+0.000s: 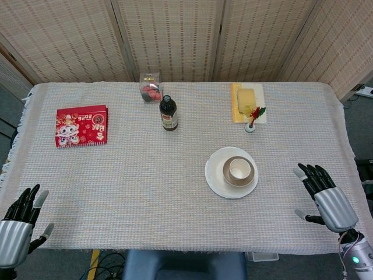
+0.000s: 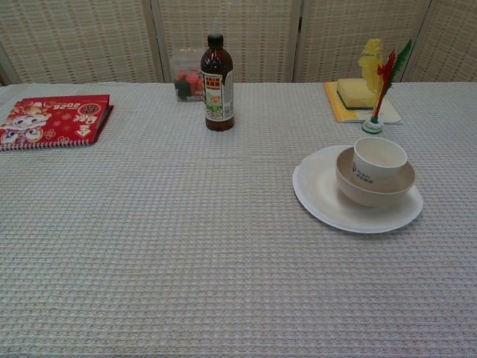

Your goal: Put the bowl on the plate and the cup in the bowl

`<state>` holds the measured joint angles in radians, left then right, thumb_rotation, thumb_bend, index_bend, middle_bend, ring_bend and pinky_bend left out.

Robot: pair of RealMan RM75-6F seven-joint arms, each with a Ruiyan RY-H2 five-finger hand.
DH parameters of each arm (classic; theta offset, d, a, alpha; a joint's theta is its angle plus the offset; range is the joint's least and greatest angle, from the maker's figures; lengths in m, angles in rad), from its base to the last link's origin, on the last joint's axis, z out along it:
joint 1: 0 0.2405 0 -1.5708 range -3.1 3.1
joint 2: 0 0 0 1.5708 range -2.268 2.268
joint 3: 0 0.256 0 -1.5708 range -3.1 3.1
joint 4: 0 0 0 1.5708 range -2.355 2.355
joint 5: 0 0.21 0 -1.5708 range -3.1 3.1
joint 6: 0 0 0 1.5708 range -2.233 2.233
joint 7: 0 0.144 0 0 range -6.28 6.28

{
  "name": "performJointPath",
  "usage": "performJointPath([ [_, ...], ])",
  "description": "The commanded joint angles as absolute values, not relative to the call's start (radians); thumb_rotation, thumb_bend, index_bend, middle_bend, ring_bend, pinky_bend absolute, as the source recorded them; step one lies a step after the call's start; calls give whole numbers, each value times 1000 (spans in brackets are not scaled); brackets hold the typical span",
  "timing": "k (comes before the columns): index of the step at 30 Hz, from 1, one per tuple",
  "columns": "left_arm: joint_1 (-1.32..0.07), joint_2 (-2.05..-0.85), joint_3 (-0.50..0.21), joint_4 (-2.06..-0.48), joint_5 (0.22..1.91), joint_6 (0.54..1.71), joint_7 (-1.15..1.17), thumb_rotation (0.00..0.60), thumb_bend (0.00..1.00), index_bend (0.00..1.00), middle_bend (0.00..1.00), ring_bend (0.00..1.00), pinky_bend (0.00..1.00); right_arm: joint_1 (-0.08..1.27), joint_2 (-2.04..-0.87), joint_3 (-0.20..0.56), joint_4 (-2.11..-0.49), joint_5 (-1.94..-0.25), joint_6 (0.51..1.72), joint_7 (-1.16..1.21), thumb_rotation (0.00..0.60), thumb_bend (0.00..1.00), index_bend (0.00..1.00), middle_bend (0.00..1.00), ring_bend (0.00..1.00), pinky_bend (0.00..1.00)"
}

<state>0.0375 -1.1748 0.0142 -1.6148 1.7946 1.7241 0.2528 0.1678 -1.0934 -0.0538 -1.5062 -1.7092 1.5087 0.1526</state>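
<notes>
A white cup [image 1: 240, 169] [image 2: 378, 163] stands upright inside a beige bowl [image 1: 231, 177] [image 2: 356, 189]. The bowl sits on a white plate [image 1: 215, 178] [image 2: 322, 198] right of the table's middle. My right hand [image 1: 323, 197] hovers near the table's front right corner, well apart from the plate, its fingers spread and empty. My left hand [image 1: 17, 226] is at the front left corner, fingers apart, holding nothing. Neither hand shows in the chest view.
A brown bottle [image 1: 168, 112] [image 2: 217, 73] stands mid-back. Behind it is a clear box with red items [image 1: 150, 87]. A red booklet [image 1: 81, 125] [image 2: 52, 120] lies at left. A yellow sponge on a mat [image 1: 247, 101] and a small feathered shuttlecock [image 1: 252, 118] [image 2: 376, 82] are behind the plate.
</notes>
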Motion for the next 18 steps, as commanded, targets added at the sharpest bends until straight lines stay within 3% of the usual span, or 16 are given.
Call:
performJointPath([
  [1,36,-1177,14,-1614,1791,1718,256,600,314,0,0,0,262,173,-1098,-68,-1492,-1740,1508,212,600,86,0,0,0,0],
  [18,21,-1196,17,-1603,1787,1685,274,600,314,0,0,0,262,154,-1093,-72,-1493,-1770,1547,218,600,86,0,0,0,0],
])
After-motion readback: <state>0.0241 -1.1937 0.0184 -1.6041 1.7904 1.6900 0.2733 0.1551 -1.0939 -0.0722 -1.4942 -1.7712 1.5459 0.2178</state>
